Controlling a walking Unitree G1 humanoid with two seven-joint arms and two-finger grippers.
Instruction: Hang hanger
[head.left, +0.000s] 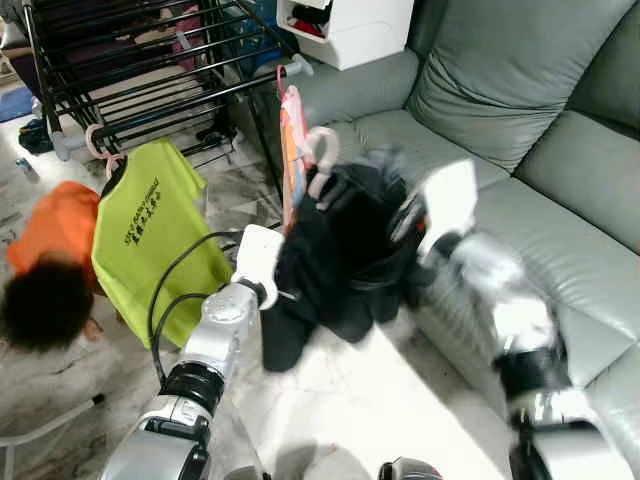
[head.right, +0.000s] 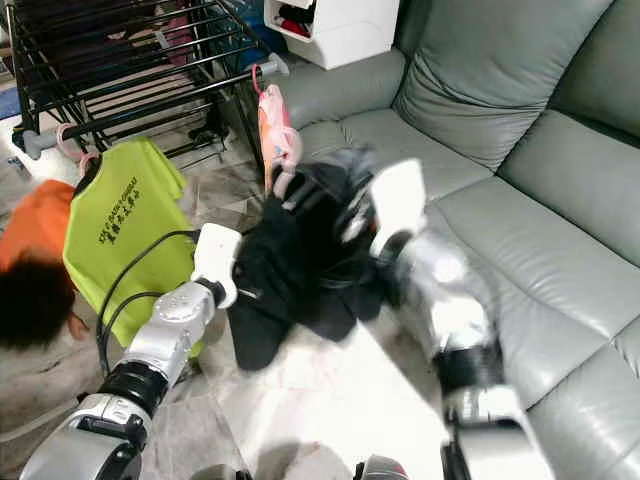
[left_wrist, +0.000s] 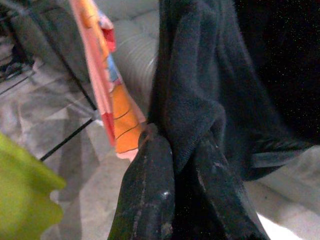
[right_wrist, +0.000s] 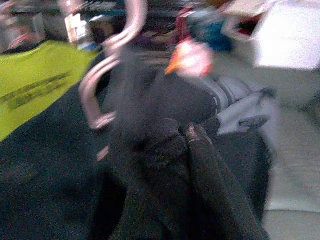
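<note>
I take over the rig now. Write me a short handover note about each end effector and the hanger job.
Left end effector: shut on the black garment.
Right end effector: pressed into the same garment; open or shut is unclear.
The garment is held up between sofa and rack, and its pink hanger hook is free.
Done: garment lifted.
Left: hook it on a rack bar, beside the green shirt.

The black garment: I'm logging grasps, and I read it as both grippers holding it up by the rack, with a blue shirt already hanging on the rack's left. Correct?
Nearly. Both the left gripper and right gripper pinch the black garment, but the shirt hanging on the rack is lime green, not blue, as the left eye view shows.
</note>
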